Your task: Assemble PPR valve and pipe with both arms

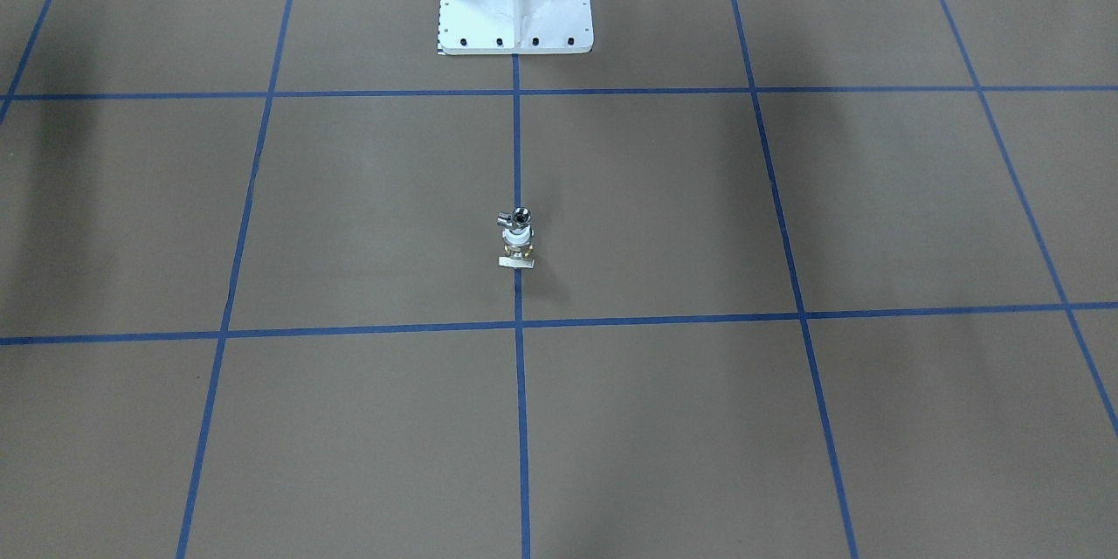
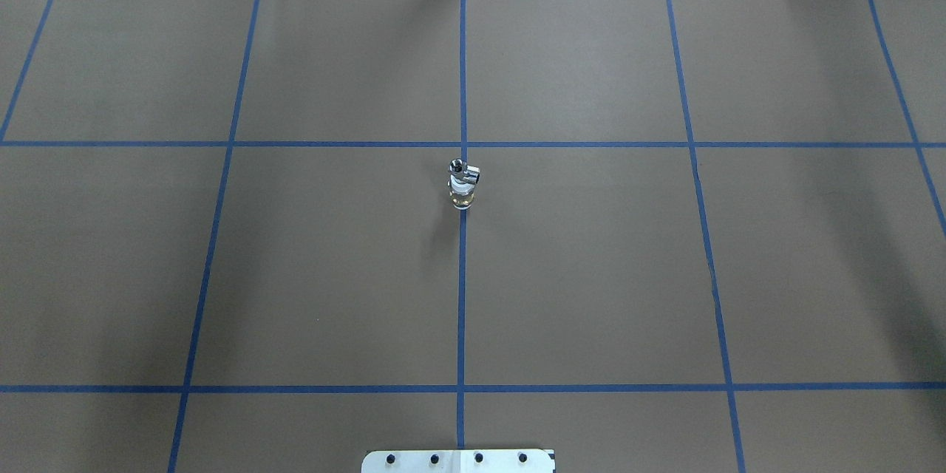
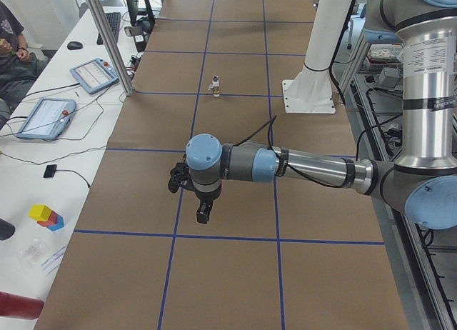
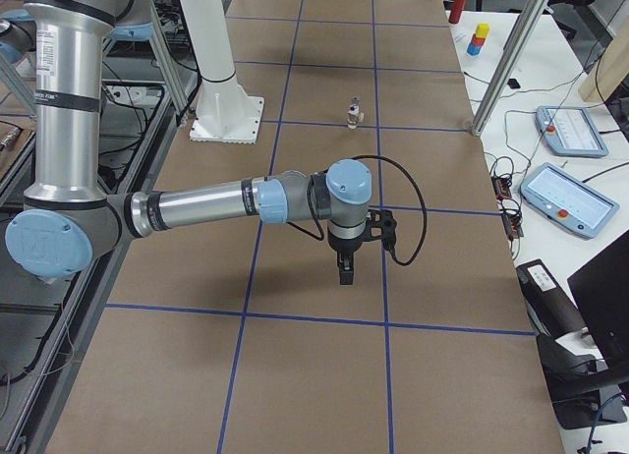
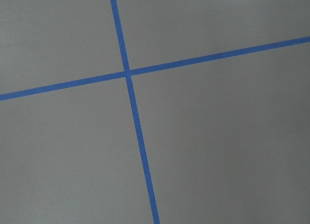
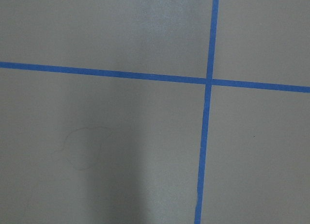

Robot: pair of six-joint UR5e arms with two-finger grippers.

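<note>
Two parts stand stacked on the worktop (image 1: pixel 349 210) in the front view, pipe (image 1: pixel 520 217) atop PPR valve (image 1: pixel 517 246), probably already joined. Overhead agrees. Side views: left pincer (image 3: pixel 203 214) and right pincer (image 4: pixel 344 271) hang well away (spread or pressed together, can't tell), likely parked.

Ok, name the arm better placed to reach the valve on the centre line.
Neither clearly: the PPR valve stands on the centre tape line, pipe seated on top, while the left gripper and right gripper hang far out on opposite sides, about equally distant.
</note>
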